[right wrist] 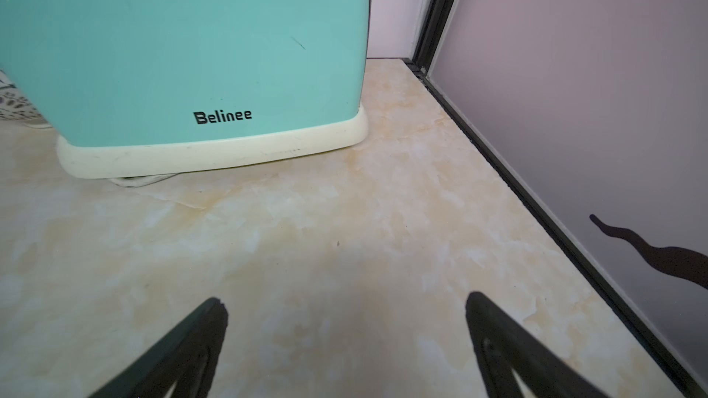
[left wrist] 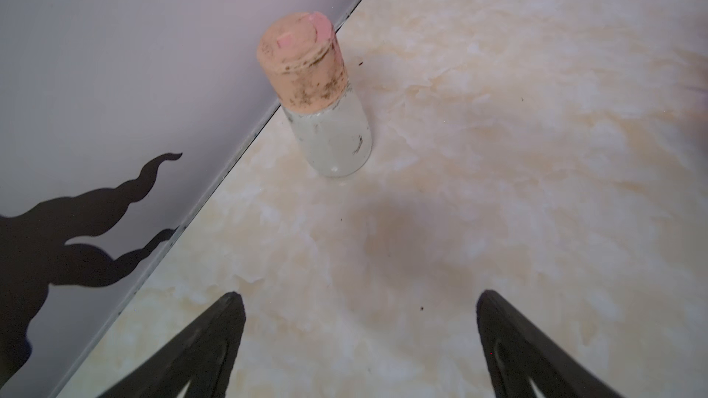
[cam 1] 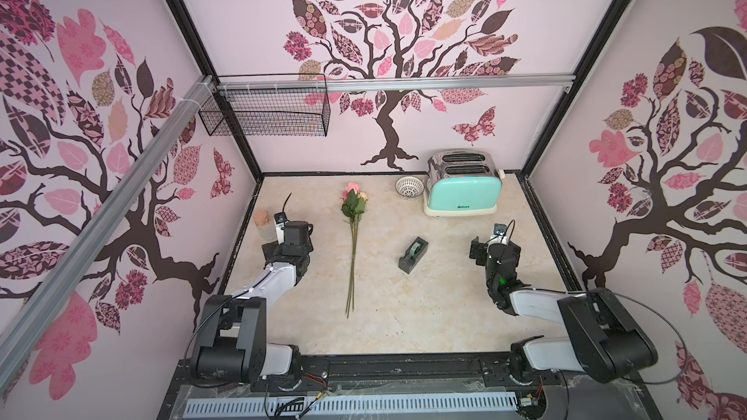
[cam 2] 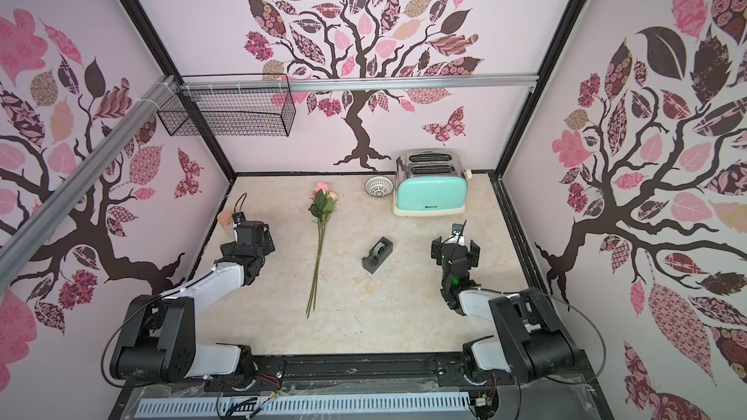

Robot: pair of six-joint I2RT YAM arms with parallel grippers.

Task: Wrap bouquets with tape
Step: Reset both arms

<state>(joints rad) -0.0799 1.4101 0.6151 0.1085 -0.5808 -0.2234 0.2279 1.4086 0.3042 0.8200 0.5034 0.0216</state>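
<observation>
1. Table (cam 1: pixel 424 317): marble-patterned top.
2. Toaster (cam 1: pixel 463 191): back right.
3. Bouquet (cam 1: pixel 352 204): lying flat, centre-left (blooms toward the back wall).
4. Left gripper (left wrist: pixel 360 294): spread wide, empty. Right gripper (right wrist: pixel 344 297): likewise.
5. Tape (cam 1: pixel 413 254): between bouquet and right gripper, touching neither.
6. Jar (left wrist: pixel 318 97): upright, corked, just beside the left wall.

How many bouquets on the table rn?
1. The bouquet lies flat on the table, blooms toward the back wall, with the tape dispenser beside it, not touching. No second one shows in any view.
</observation>
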